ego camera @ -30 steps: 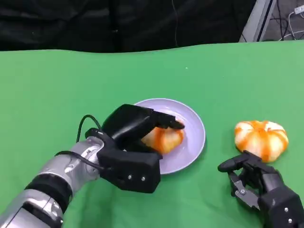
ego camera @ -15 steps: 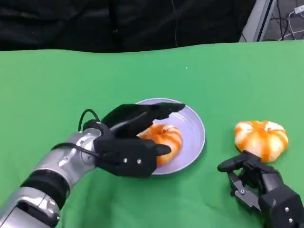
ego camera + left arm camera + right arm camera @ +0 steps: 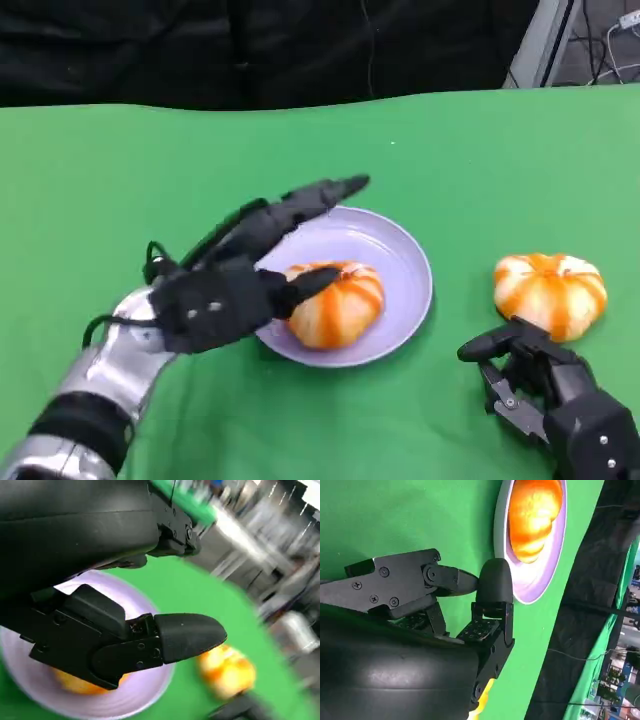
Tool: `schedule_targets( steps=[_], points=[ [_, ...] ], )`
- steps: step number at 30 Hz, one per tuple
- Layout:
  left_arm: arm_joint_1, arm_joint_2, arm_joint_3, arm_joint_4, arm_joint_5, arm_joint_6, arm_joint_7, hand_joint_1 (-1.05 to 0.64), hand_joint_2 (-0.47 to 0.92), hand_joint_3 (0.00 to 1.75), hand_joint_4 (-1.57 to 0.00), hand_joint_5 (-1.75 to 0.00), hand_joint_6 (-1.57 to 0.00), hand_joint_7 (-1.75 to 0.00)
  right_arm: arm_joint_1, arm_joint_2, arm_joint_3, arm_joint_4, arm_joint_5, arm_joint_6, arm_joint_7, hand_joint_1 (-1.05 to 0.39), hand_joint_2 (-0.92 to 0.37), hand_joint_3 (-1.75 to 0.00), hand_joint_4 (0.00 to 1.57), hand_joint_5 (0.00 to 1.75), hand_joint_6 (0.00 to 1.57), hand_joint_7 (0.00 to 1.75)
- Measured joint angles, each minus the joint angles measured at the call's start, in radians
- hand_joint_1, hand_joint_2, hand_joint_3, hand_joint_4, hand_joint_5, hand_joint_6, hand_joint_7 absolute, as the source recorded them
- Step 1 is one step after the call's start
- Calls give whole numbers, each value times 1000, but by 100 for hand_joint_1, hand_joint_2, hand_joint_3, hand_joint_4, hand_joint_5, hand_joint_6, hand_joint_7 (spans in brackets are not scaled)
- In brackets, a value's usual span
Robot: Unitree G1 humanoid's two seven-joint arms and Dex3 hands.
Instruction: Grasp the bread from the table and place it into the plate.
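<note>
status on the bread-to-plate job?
Done: one bread lies in the plate. In hand: nothing; the left hand is open above the plate's near edge. Left: a second bread sits on the table beside the right hand.

Even overhead light is falling brightly across the green surface [image 3: 480, 160], casting only soft shadows. Motion blur is smearing the background in the left wrist view, while the left hand [image 3: 125, 645] is catching pale sheen. The dark backdrop is staying dim.
</note>
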Motion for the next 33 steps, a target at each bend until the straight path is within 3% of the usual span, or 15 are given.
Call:
schedule_targets(
  steps=[11,20,23,33],
  points=[
    [130,-79,213,-16,-378,-12,-276,-82,92,55,-54,-4,-47,-3,-5,-2,4,15,-17,-17,-16,-31,-92,-42,72,175,73,122],
    [192,-118,353,-119,-599,211,-447,-76,92,49,-60,-3,-45,0,-12,-6,4,18,-23,-12,-20,-31,-92,-41,71,175,73,121],
    [217,-119,382,-152,-624,246,-471,-73,92,48,-60,-2,-38,0,-12,-6,3,16,-23,-8,-21,-30,-92,-41,71,175,73,119],
    [392,-120,423,-320,-676,409,-497,-61,92,45,-63,-2,-40,-1,-9,-6,1,5,-23,4,-21,-30,-92,-42,70,175,75,117]
  ],
)
